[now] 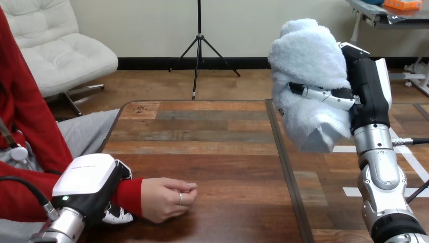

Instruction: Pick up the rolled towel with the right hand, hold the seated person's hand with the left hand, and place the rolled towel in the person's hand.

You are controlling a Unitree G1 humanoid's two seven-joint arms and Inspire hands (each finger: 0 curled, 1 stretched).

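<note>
The fingers [324, 94] of the right hand [372, 91] are curled across the front of the rolled towel [308, 66], clamping the pale, fluffy roll against the palm. The towel stands roughly upright, raised well above the table [212, 131] at the view's right, with the silver right forearm [382, 177] rising beneath it. At the lower left, the fingers [119, 216] of the left hand [91, 179] are wrapped round the person's wrist [130, 195] at the red sleeve's cuff, the hand's white back facing up. Past that grip, the person's hand [167, 198] rests on the table, loosely closed, well apart from the towel.
</note>
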